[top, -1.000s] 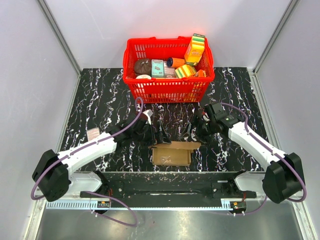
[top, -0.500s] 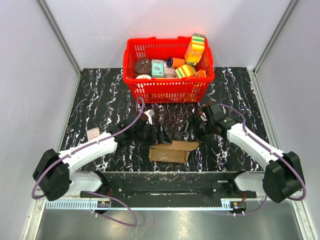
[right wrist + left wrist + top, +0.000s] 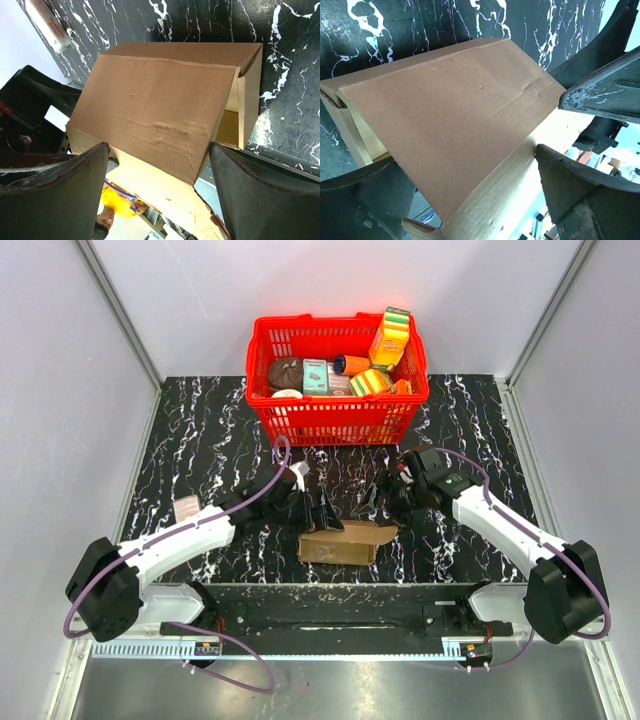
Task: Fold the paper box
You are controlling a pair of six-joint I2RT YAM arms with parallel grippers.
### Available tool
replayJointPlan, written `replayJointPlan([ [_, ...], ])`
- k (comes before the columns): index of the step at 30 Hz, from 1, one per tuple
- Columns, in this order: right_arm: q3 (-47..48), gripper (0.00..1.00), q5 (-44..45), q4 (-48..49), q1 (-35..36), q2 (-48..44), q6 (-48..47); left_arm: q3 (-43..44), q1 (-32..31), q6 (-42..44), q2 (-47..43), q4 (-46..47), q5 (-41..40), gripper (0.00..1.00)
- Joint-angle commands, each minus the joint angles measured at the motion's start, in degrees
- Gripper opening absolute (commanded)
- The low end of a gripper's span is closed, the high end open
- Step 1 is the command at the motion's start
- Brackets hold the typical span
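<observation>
At the near edge of the black marbled table (image 3: 200,440), the plain brown cardboard box (image 3: 340,545) was straddled by the left fingers (image 3: 365,190) and right fingers (image 3: 55,185), both pairs spread wide.

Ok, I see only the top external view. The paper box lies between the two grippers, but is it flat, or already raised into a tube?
Observer: Raised. In the right wrist view the paper box has one end open, and the hollow inside shows.
Operator: Does the right gripper hold it?
Observer: The right gripper stands wide open, with one finger on each side of the box. I cannot tell whether the fingers touch it.
Operator: And the left gripper?
Observer: The left gripper is open too, with the box's broad panel lying tilted between its fingers.
</observation>
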Motion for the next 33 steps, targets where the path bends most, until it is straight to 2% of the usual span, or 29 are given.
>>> replayJointPlan([
  [1,-0.16,0.87,0.41,-0.3,0.64,-1.07,-1.17,-0.5,-0.47,2.29,-1.44,0.29,2.61,0.99],
  [11,-2.45,0.87,0.76,0.49,0.73,-1.69,-1.17,-1.03,-0.47,7.13,-2.05,-4.37,5.07,0.99],
  [22,-3.06,0.87,0.85,0.76,0.82,-1.95,-1.34,3.19,-0.03,14.6,-1.18,-13.5,3.49,0.99],
  [33,-3.33,0.86,1.2,0.41,0.82,-2.04,-1.69,3.55,0.5,17.85,-1.0,-16.94,2.87,0.99],
])
